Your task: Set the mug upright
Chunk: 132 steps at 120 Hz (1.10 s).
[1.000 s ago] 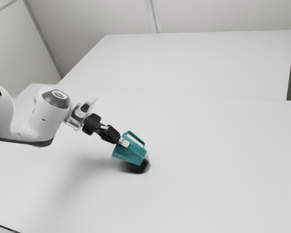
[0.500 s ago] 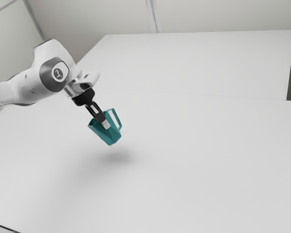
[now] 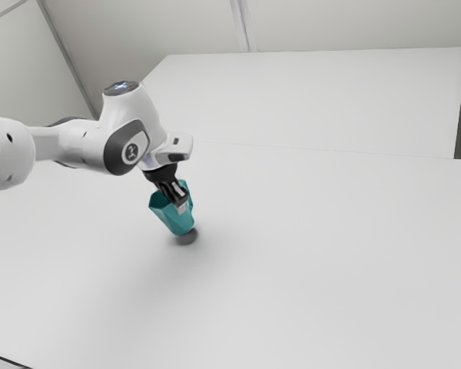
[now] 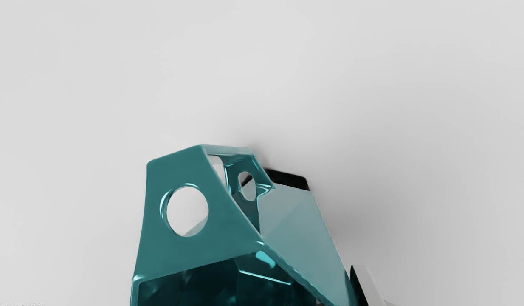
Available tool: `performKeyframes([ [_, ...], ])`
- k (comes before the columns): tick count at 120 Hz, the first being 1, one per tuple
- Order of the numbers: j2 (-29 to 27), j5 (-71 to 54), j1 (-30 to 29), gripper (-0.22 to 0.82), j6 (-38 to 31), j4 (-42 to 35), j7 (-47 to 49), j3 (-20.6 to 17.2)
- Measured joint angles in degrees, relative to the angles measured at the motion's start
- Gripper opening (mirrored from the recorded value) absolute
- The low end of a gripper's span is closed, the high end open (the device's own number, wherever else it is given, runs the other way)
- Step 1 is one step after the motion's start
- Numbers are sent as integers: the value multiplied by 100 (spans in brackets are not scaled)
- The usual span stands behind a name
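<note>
Exterior view: claw (image 3: pixel 183 204) clamped on tilted teal mug (image 3: pixel 171 218), finger spread unclear. Mug low over desk (image 3: pixel 315 269), exterior view's left of centre, nearer far edge; base contact unclear.

We see a solid teal mug (image 3: pixel 166 218) whose inside (image 4: pixel 211 287) is a darker teal. Our gripper (image 3: pixel 182 204) is black with pale grey pads (image 3: pixel 184 208), our arm (image 3: pixel 77 146) white with dark grey bands, the table (image 3: pixel 315 246) an even pale grey.
</note>
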<state>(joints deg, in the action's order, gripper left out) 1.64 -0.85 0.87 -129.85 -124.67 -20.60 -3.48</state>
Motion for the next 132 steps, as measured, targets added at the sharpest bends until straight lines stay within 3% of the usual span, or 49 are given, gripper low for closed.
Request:
performKeyframes([
  [45, 375, -126, 63, -17, -272, -8, 1023, -1],
  [70, 355, -78, 44, 24, -291, 10, 1291, -3],
  [83, 211, -70, 42, 38, -259, 39, 1387, -3],
  [101, 20, -57, 41, 50, 106, 412, 1493, -9],
  [132, 67, 7, 80, 57, 1503, 1990, 1567, 32],
])
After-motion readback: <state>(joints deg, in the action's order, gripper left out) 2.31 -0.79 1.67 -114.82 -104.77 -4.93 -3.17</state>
